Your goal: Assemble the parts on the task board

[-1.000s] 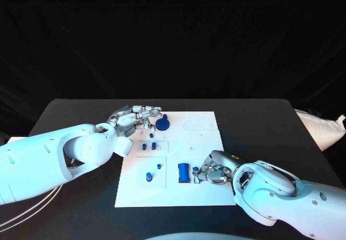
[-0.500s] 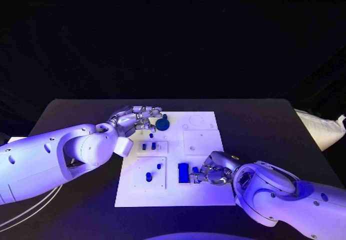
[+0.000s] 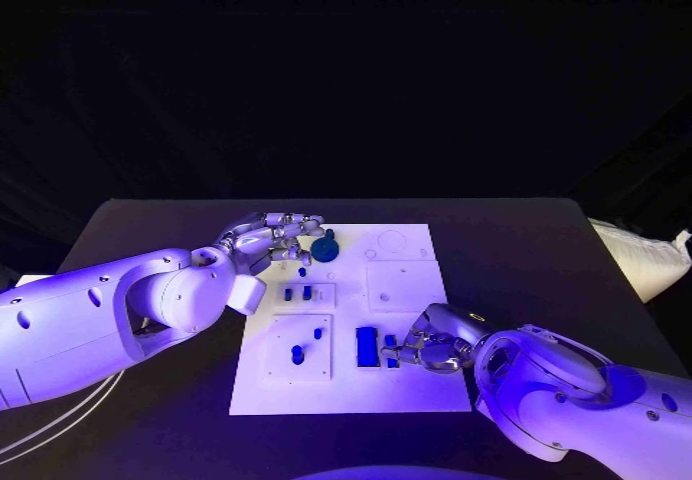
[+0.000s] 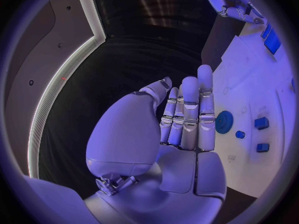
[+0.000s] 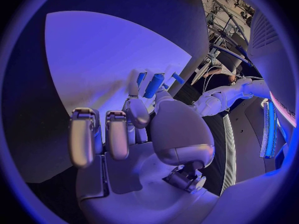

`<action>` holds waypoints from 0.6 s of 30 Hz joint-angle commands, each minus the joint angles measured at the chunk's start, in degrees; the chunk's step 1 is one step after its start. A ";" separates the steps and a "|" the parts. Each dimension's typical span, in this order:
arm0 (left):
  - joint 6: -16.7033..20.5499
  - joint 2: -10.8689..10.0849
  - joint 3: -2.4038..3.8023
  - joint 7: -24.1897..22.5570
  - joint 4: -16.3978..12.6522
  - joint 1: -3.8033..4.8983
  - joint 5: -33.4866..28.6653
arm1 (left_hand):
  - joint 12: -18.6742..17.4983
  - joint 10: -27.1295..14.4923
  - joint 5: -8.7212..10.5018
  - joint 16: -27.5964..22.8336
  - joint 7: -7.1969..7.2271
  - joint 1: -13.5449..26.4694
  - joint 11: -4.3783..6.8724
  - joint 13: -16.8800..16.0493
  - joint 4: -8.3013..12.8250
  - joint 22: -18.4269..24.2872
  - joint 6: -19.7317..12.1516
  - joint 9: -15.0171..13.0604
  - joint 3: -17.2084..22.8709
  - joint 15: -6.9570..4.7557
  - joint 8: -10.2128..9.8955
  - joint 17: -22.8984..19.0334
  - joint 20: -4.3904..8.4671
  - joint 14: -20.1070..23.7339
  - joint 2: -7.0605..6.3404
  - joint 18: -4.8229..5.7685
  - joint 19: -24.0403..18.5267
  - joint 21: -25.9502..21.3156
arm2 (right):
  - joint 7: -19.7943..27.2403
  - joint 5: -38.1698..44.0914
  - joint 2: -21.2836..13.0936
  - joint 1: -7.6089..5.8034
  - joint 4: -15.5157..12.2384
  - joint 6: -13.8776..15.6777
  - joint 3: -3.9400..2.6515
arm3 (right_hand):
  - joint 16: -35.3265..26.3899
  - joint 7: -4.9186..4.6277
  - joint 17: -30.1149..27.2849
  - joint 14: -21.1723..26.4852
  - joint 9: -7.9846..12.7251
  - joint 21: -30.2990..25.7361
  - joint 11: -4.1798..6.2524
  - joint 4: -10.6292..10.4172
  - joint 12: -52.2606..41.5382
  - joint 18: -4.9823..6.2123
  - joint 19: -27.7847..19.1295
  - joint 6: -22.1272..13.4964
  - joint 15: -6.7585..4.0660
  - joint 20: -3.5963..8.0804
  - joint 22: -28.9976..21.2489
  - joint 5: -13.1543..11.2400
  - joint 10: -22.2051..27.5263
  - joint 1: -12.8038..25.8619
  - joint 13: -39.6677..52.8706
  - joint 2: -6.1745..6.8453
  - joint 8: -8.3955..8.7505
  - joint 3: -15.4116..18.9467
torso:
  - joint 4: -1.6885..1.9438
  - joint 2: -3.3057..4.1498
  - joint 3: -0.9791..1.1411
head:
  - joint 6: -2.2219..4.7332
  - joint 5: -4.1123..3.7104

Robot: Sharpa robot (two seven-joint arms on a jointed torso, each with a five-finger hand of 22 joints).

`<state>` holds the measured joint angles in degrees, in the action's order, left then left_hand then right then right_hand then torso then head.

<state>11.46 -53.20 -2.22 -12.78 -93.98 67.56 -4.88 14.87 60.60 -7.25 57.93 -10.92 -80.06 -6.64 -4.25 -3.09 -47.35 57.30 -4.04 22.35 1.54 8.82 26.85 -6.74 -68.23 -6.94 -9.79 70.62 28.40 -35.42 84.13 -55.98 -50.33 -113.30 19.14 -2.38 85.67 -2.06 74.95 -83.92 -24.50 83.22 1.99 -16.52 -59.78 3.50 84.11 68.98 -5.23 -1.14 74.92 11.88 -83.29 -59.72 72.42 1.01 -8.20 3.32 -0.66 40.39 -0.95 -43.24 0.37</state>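
Blue bar (image 3: 366,346) lies lengthwise front-to-back on task board (image 3: 411,390); right robot hand (image 3: 428,347) reaches over small part (image 3: 391,351); left robot hand (image 3: 274,238) spread.

The left hand (image 3: 274,238) crowds the task board's (image 3: 411,285) far left corner, the right hand (image 3: 428,345) its near right edge; the desk (image 3: 548,260) beyond lies open

No readable text, label, brand, number or sign appears on the white task board (image 3: 408,300), on the blue parts lying on it, or on the robot's white arms; faint outlines around the board's recesses carry no legible lettering.
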 commanded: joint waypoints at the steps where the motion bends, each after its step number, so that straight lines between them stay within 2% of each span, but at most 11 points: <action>1: -1.23 0.09 0.02 -0.19 -0.07 0.01 -0.14 | 0.22 -0.26 0.09 0.37 0.10 -0.01 0.04 0.09 0.05 0.06 -0.32 0.07 -0.30 -0.02 0.27 -0.08 -0.26 0.39 0.29 -0.58 0.16 -0.37 | 0.54 1.23 -0.32 0.04 0.19 -0.14 -0.05 | 0.24 -0.08 7.89 -4.75 -0.14 0.28 0.07 0.13 -0.14 -1.15 1.80 0.36 -0.39 0.44 5.09 0.59 -0.48 -1.29 0.13 -0.70 -0.04 0.58 | 0.07 -0.07 -0.07 | -0.02 -0.17; 4: -1.23 0.11 0.02 -0.19 -0.05 0.01 -0.14 | 0.24 -0.28 0.09 0.36 0.10 -0.01 0.03 0.09 0.05 0.08 -0.33 0.07 -0.32 -0.01 0.28 -0.10 -0.27 0.45 0.32 -0.58 0.13 -0.40 | 0.65 1.31 -0.55 0.04 0.47 -0.67 -0.08 | 0.27 -0.06 7.95 -4.75 -0.24 0.32 0.10 0.86 -0.14 -1.16 1.82 0.32 -0.41 0.46 5.18 0.74 -0.51 -4.15 0.29 -0.85 0.05 0.79 | 0.11 -0.03 -0.06 | -0.02 -0.19; 6: -1.23 0.11 0.01 -0.20 -0.02 0.01 -0.14 | 0.24 -0.28 0.09 0.36 0.10 -0.01 0.03 0.09 0.05 0.08 -0.33 0.07 -0.32 -0.01 0.28 -0.10 -0.27 0.45 0.32 -0.58 0.13 -0.40 | 0.74 1.37 -0.59 0.03 0.69 -1.07 -0.09 | 0.26 -0.06 7.96 -4.75 -0.29 0.34 0.11 2.26 0.00 -1.17 1.82 0.24 -0.46 0.48 5.22 0.49 -0.46 -7.06 0.30 -0.62 0.12 0.59 | 0.08 -0.04 -0.06 | 0.00 -0.24; 10: -1.26 0.15 0.00 -0.23 0.03 0.01 -0.14 | 0.27 -0.32 0.08 0.35 0.10 -0.06 0.03 0.10 0.09 0.10 -0.35 0.07 -0.32 0.00 0.30 -0.13 -0.27 0.53 0.35 -0.58 0.09 -0.45 | 0.87 1.97 -0.33 0.03 1.19 -1.57 -0.10 | 0.22 -0.09 7.90 -4.73 -0.36 0.30 0.11 4.82 0.19 -1.16 1.78 0.12 -0.46 0.50 5.20 -1.55 -0.36 -11.74 0.37 -0.04 0.24 0.40 | 0.09 -0.03 -0.04 | 0.04 -0.22; 13: -1.28 0.21 0.00 -0.24 0.08 0.01 -0.14 | 0.27 -0.32 0.08 0.35 0.10 -0.06 0.03 0.10 0.09 0.10 -0.35 0.07 -0.32 0.00 0.30 -0.13 -0.27 0.53 0.35 -0.58 0.09 -0.45 | 0.89 2.66 0.26 0.03 1.96 -1.69 -0.10 | 0.21 -0.10 7.90 -4.72 -0.38 0.30 0.11 5.73 0.30 -1.17 1.77 0.14 -0.45 0.49 5.23 -2.64 -0.33 -13.38 0.40 -0.01 0.29 0.46 | 0.09 -0.05 -0.07 | 0.06 -0.25; 18: -1.30 0.28 -0.02 -0.24 0.12 0.00 -0.13 | 0.31 -0.34 0.07 0.34 0.11 -0.12 0.03 0.10 0.14 0.11 -0.36 0.07 -0.33 -0.01 0.32 -0.16 -0.28 0.59 0.36 -0.58 0.05 -0.48 | 0.80 3.82 1.78 0.08 3.63 -1.99 -0.07 | 0.23 -0.07 7.95 -4.73 -0.39 0.34 0.13 6.11 0.24 -1.18 1.79 0.18 -0.45 0.48 5.30 -2.84 -0.35 -14.17 0.49 -0.27 0.32 0.46 | 0.16 0.02 -0.07 | 0.04 -0.27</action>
<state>11.29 -53.04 -2.25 -12.75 -93.83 67.55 -4.88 14.86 60.60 -7.25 57.93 -10.92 -80.06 -6.64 -4.21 -3.09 -47.31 57.30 -4.04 22.35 1.54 8.82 26.74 -6.74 -68.23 -6.94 -9.79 70.62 28.16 -35.10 85.90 -54.47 -50.33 -110.00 18.35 -2.48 85.67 -2.05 74.93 -83.92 -24.82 83.22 1.97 -10.65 -59.52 3.50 83.89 68.98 -5.22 -0.93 74.91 9.41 -83.47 -73.33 72.82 0.91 -8.19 3.77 -0.53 40.35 -1.02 -43.18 0.04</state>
